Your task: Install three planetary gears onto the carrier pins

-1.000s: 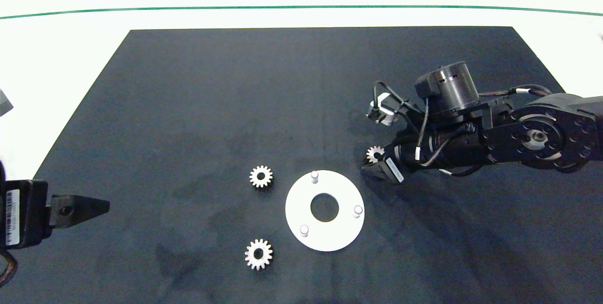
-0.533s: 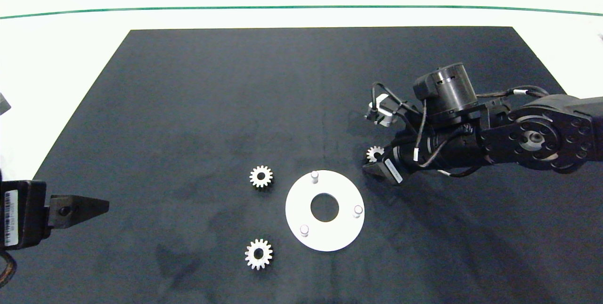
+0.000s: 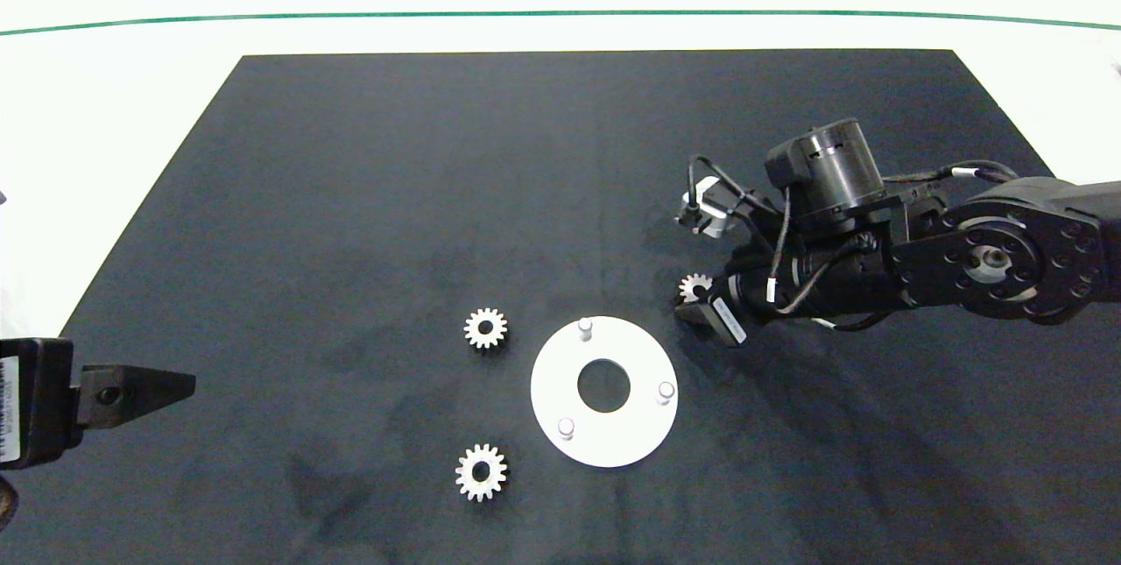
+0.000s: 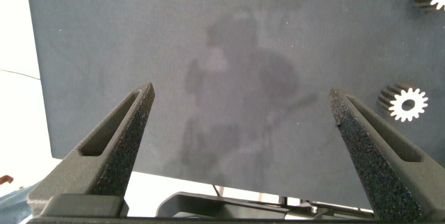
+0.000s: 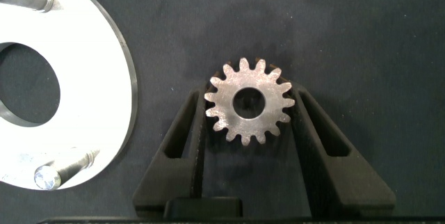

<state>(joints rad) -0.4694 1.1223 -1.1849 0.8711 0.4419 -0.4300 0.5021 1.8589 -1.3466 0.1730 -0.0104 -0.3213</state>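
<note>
The white carrier disc (image 3: 639, 438) lies flat on the black mat, its three carrier pins (image 3: 585, 327) all bare. Two planetary gears rest on the mat left of it, one (image 3: 485, 328) farther back and one (image 3: 481, 472) nearer the front. A third planetary gear (image 3: 696, 287) sits just right of the disc between the fingers of my right gripper (image 3: 699, 300). In the right wrist view both fingers (image 5: 188, 130) press against this gear's (image 5: 249, 104) teeth, with the disc (image 5: 90, 78) beside it. My left gripper (image 3: 175, 384) is parked at the mat's left edge, open (image 4: 240, 102).
The black mat (image 3: 438, 153) covers most of the white table, and a green line (image 3: 560, 13) runs along the back. The left wrist view shows the two loose gears (image 4: 405, 104) off to one side.
The right arm has edged slightly left with the gear between its fingers. The left gripper has barely moved.
</note>
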